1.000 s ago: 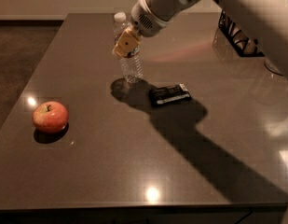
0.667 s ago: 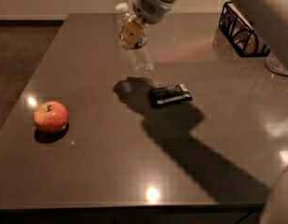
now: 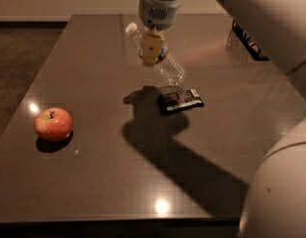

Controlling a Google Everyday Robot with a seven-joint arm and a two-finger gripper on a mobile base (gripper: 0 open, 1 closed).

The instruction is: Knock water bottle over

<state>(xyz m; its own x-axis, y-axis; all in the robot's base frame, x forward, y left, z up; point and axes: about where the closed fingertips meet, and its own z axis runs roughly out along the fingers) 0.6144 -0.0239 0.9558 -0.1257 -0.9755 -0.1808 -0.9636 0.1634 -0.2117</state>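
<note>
The water bottle (image 3: 171, 67) is a clear ribbed bottle with a white cap at its upper left end and a dark band with red. It is tilted steeply, cap towards the back left and base towards the front right, above the dark table (image 3: 93, 177). My gripper (image 3: 152, 52) comes down from above and is shut on the bottle around its upper part. One tan finger pad (image 3: 151, 47) shows in front of the bottle. The bottle's shadow falls on the table below it.
A red apple (image 3: 53, 124) sits at the left front. A flat black packet (image 3: 181, 100) lies just in front of the bottle. A dark wire basket (image 3: 247, 39) stands at the back right. My arm crosses the upper right and my body (image 3: 281, 192) fills the lower right.
The bottle stood upright in the gripper; now it has tipped over to a steep slant, base swinging right and towards the front. The view has not moved.
</note>
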